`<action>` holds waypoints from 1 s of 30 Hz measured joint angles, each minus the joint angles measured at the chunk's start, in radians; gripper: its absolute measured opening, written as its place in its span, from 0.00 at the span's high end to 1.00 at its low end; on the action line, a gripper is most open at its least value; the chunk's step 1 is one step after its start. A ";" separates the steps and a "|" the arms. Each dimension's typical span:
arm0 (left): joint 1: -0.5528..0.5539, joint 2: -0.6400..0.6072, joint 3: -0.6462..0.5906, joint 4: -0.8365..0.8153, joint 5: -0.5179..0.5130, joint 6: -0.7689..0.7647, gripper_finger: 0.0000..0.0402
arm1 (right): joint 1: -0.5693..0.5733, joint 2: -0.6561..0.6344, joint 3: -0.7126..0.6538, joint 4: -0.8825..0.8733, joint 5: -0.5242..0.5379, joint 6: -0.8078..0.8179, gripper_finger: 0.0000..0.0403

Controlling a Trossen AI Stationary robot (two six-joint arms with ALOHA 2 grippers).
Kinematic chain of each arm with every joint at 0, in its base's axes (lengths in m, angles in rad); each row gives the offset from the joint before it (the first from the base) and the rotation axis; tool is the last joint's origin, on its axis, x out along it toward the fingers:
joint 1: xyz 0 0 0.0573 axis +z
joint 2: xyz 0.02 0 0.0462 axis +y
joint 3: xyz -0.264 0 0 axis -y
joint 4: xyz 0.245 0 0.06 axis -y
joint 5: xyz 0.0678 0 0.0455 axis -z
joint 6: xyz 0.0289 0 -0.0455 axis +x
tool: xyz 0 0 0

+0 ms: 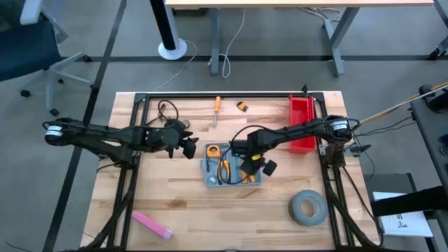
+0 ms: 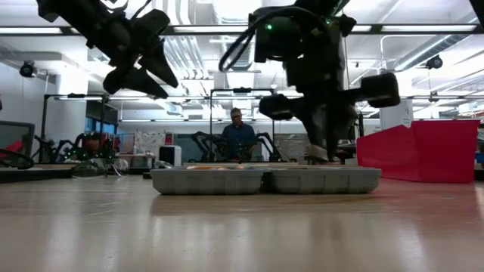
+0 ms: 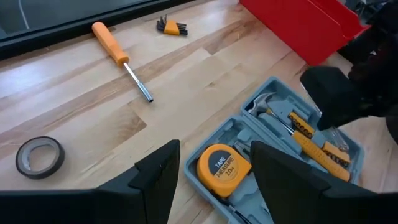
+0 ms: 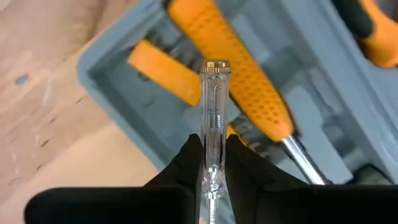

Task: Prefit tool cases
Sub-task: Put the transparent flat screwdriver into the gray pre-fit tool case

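The blue-grey tool case (image 1: 231, 169) lies open, both halves flat on the table's middle. It holds a yellow tape measure (image 3: 222, 167), a hammer (image 3: 268, 104) and orange-handled tools (image 4: 239, 81). My right gripper (image 1: 246, 168) points down over the case's right half, shut on a small clear-handled screwdriver (image 4: 214, 106). My left gripper (image 1: 190, 148) hangs open above the table just left of the case, holding nothing. My right gripper pinches the clear handle (image 4: 213, 144) of the small screwdriver between its two fingers (image 4: 186, 163). The fingers come from above, pointing down, and lie along the tool. The brass-capped end (image 4: 215, 67) sticks out beyond the fingertips toward the case's recesses; whether it touches them I cannot tell.
A red bin (image 1: 302, 122) stands at the table's far right. An orange screwdriver (image 1: 216, 110), hex keys (image 1: 242, 106) and a black tape roll (image 3: 39, 155) lie toward the far edge. A grey tape roll (image 1: 308, 208) and a pink strip (image 1: 152, 225) lie near the front. A person (image 2: 239, 132) sits beyond the table.
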 joint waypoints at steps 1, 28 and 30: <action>0.000 0.000 0.000 0.004 0.000 0.000 0.49 | 0.002 0.000 -0.005 0.001 0.001 -0.019 0.92; 0.000 0.000 0.000 0.013 0.000 0.003 0.49 | 0.058 -0.010 -0.021 -0.018 0.245 -0.217 0.93; 0.000 0.000 0.000 0.013 0.000 0.003 0.49 | 0.057 -0.020 -0.021 -0.018 0.310 -0.217 0.93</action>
